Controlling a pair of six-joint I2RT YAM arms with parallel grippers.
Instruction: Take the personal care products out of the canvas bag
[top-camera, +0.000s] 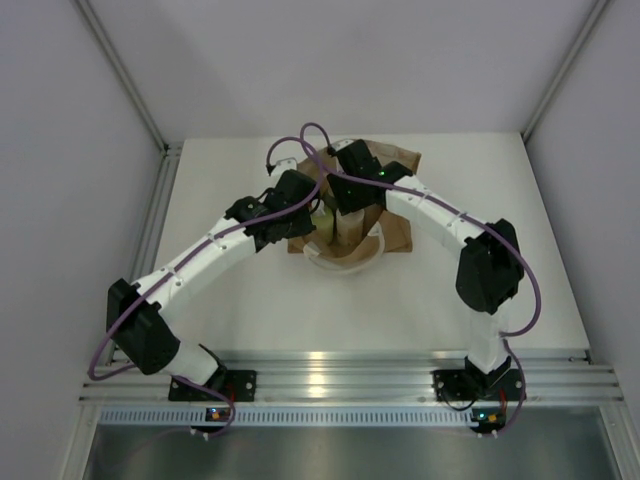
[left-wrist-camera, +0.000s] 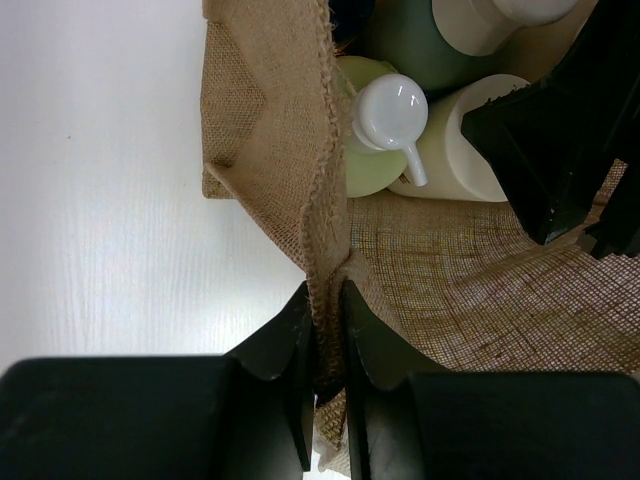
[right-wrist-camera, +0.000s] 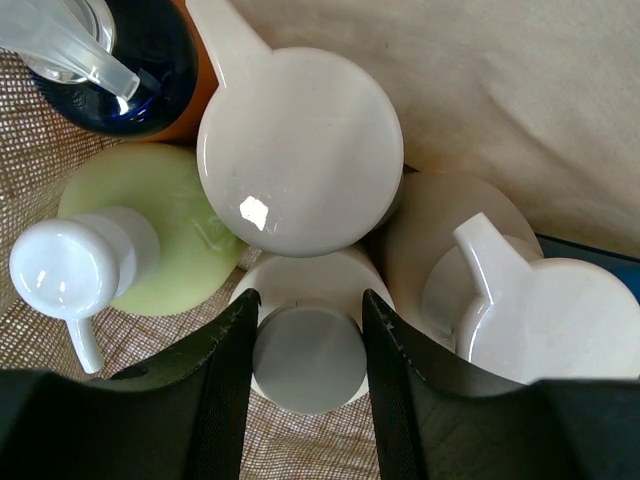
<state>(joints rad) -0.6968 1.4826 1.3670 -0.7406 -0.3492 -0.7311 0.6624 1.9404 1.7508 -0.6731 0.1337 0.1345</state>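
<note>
straight below your right gripper (right-wrist-camera: 310, 300) stands the cream bottle (right-wrist-camera: 308, 362), upright in the canvas bag (left-wrist-camera: 268, 120), its long axis pointing up at the wrist camera, so the way out is a plain vertical lift. the right fingers sit one on each side of its pale cap, closed on it. i judge the pinch already made, though contact is hard to read from here.

the bottle is crowded. the yellow-green pump bottle (right-wrist-camera: 150, 215) is just to one side, a broad white top (right-wrist-camera: 300, 150) touches it on the far side, another pale-topped bottle (right-wrist-camera: 500, 300) stands on the other side, and an orange bottle with a blue cap (right-wrist-camera: 140, 60) stands beyond.

your left gripper (left-wrist-camera: 325, 290) is pressed together on the bag's left rim, pinching the fabric wall between its fingers, with the white table (left-wrist-camera: 100, 200) outside it. that arm is busy steadying the bag, so the right arm is the nearer and the one to use. keep hold of the cap as you rise, and expect the neighbours to rub.
</note>
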